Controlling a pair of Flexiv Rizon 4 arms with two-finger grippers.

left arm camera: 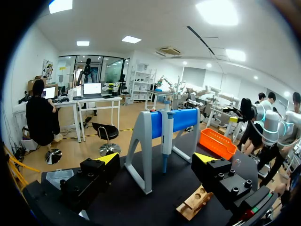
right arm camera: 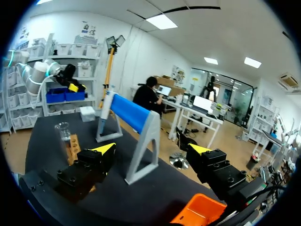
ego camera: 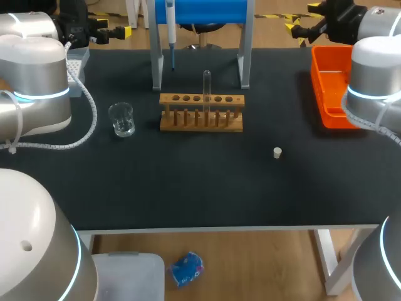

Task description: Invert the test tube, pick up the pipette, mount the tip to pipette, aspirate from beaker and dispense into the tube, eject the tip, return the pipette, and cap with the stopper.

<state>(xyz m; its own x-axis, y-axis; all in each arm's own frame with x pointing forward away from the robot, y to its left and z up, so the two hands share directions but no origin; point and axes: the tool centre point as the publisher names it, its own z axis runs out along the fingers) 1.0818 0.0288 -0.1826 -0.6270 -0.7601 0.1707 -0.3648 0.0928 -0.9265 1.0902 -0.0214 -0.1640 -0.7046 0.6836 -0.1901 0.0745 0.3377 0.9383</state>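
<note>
Our test tube (ego camera: 206,84) stands upright in the rack (ego camera: 200,119) at mid-table, well apart from our left gripper (left arm camera: 156,160) and right gripper (right arm camera: 151,149), both spread wide and empty.

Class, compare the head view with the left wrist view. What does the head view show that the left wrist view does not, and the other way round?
Only the head view plainly shows the beaker, the test tube standing in the wooden rack, and the loose stopper. Only the left wrist view gives a close look at the left claw, which is open with nothing between its fingers. Both show the pipette hanging on the blue stand, the orange bin and at least part of the rack.
</note>
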